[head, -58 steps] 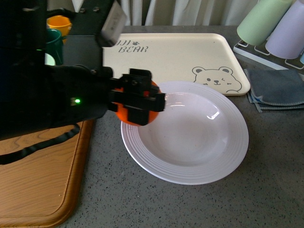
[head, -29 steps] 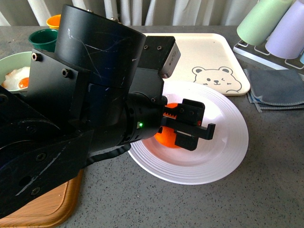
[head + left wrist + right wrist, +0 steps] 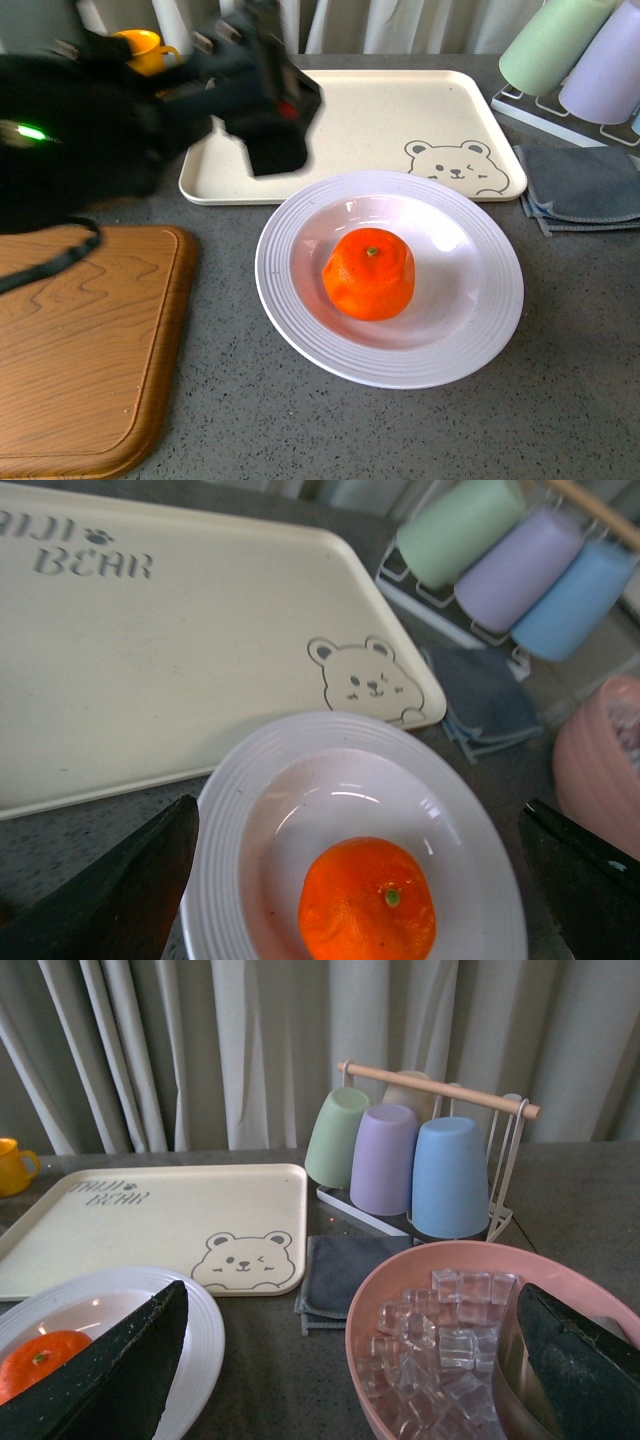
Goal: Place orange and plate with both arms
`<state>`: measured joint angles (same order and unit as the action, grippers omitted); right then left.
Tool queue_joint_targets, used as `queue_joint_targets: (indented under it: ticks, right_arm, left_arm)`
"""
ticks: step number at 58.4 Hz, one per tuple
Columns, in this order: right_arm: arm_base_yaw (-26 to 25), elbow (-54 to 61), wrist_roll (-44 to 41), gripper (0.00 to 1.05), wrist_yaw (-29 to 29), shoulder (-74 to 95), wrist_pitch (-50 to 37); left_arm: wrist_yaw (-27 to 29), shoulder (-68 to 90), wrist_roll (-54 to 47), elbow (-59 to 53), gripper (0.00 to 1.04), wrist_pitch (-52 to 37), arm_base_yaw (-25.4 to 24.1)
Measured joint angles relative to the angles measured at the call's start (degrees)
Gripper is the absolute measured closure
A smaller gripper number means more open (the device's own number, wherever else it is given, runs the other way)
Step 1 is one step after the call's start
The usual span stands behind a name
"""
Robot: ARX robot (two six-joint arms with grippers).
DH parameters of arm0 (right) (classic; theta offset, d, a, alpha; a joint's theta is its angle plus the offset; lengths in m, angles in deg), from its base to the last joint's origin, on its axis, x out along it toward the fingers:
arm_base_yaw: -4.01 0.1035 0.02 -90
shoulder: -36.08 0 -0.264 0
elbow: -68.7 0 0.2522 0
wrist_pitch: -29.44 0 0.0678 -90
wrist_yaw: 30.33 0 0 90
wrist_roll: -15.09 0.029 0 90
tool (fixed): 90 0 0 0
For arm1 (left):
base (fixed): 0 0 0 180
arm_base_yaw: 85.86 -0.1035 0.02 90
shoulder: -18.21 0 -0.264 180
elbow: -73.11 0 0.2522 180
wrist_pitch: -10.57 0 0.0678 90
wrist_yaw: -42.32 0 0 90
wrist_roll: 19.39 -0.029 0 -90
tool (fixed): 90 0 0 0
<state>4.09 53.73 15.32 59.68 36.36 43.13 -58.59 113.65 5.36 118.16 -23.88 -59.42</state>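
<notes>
In the glossy well of the white plate [image 3: 272, 290], the orange [image 3: 369, 273] sits stem dimple up, with nothing touching it. The left gripper [image 3: 272, 135], blurred, hangs over the cream bear tray [image 3: 400, 110] behind the plate, jaws spread wide and empty. The right gripper [image 3: 352, 1295] is likewise spread and empty, near a pink bowl of ice [image 3: 455, 1250].

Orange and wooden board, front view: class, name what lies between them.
In the front view, only the well and ridged rim of the plate, then a bare strip of grey countertop, separate the orange from the wooden board.
</notes>
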Motion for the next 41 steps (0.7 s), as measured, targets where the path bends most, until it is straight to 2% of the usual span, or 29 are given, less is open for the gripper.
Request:
queue_joint_targets:
  ticks: [4, 7, 10, 13, 16, 21, 26, 36, 41]
  right_arm:
    - [0.0, 0.0, 0.0, 0.09, 0.0, 0.0, 0.0]
    - [0.0, 0.0, 0.0, 0.09, 0.0, 0.0, 0.0]
    - [0.0, 0.0, 0.0, 0.09, 0.0, 0.0, 0.0]
    - [0.0, 0.0, 0.0, 0.09, 0.0, 0.0, 0.0]
    - [0.0, 0.0, 0.0, 0.09, 0.0, 0.0, 0.0]
    - [0.0, 0.0, 0.0, 0.09, 0.0, 0.0, 0.0]
    - [0.0, 0.0, 0.0, 0.09, 0.0, 0.0, 0.0]
    - [0.0, 0.0, 0.0, 0.09, 0.0, 0.0, 0.0]
    - [0.0, 0.0, 0.0, 0.09, 0.0, 0.0, 0.0]
  left_arm:
    - [-3.0, -9.7, 3.7, -5.5, 0.09, 0.9, -5.6]
    - [9.0, -13.4, -1.7, -9.6, 0.18, -5.8, -7.4]
    - [17.9, -16.7, -8.1, -12.9, 0.27, -10.1, -9.4]
    - [23.5, -19.8, -13.8, -15.3, 0.36, -10.9, -11.6]
    - [24.4, -22.4, -17.3, -17.2, 0.45, -10.8, -13.2]
    - [22.1, -25.3, -21.1, -20.1, 0.59, -10.3, -14.4]
    - [21.1, -26.0, -22.6, -22.9, 0.73, -12.5, -15.8]
    - [18.3, -33.7, -23.7, -26.5, 1.04, -7.9, -18.4]
    - [17.0, -39.8, -24.0, -28.1, 1.03, -3.4, -20.1]
